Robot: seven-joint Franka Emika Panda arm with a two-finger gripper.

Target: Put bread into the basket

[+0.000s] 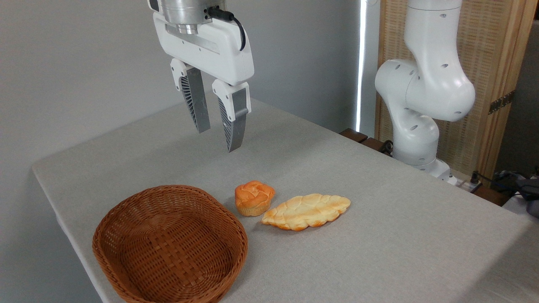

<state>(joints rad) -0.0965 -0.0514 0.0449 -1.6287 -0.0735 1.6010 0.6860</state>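
A plain grey wall (84,63) runs behind the table (379,219), which wears a light grey cloth. A thin strip of daylight (359,63) shows at the wall's right edge. Beside it stands a wooden-framed woven screen (497,50) with a metal hinge (501,102). Dark cables (488,179) lie low at the far right.

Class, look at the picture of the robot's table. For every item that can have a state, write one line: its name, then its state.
gripper: open, empty, raised above the table.
bun: upright on the table, outside the basket, not held.
basket: upright, empty.
flat bread: lying flat on the table, right of the bun.
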